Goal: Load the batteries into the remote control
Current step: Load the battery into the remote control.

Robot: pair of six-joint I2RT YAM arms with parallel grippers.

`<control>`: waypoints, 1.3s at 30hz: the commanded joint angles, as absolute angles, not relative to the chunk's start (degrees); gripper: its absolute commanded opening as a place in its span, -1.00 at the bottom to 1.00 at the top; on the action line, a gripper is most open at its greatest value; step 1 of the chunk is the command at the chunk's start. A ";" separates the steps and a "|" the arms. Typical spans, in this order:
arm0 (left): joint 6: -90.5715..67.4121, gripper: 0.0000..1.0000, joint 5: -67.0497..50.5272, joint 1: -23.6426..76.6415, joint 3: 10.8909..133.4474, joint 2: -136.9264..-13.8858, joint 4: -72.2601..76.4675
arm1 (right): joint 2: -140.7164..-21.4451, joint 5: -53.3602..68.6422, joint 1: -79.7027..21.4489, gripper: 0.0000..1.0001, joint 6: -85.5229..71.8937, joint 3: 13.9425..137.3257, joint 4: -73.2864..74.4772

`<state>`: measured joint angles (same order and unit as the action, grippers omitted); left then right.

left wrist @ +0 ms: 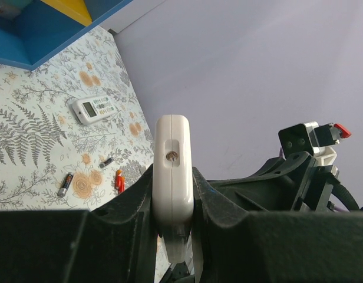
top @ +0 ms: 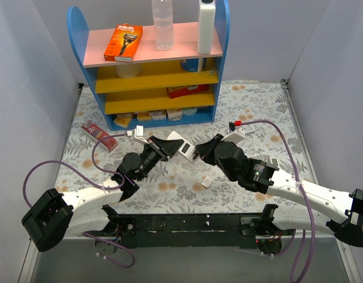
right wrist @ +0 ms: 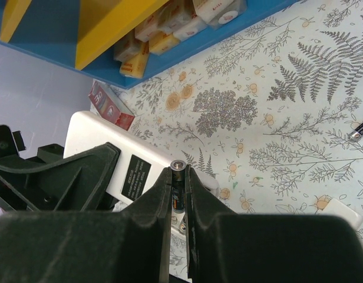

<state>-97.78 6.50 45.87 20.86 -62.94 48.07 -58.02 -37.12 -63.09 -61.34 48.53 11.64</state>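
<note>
The left gripper [top: 165,147] clamps the remote control [left wrist: 172,171] edgewise mid-table, its front hidden. At its 3 o'clock, the right gripper [top: 204,151] pinches a battery [right wrist: 178,191], mostly buried between its fingers. A loose battery [right wrist: 359,128] is cut off at the right wrist view's 3 o'clock edge.

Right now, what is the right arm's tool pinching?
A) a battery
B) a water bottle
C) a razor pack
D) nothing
A: the right wrist view shows a thin battery with a silvery tip clamped in the right tool, close to the white remote control gripped by the left tool.
</note>
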 commanded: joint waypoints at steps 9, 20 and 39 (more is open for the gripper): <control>-98.17 -1.00 9.93 46.49 22.85 -62.05 50.54 | -60.47 -39.73 -64.77 -0.81 -63.99 49.31 8.70; -98.79 -1.00 10.46 46.58 22.06 -61.44 51.06 | -60.82 -41.48 -65.74 -0.34 -64.51 49.66 10.10; -100.28 -1.00 12.57 46.58 19.95 -60.21 50.89 | -66.09 -39.90 -66.97 0.02 -63.28 57.21 19.77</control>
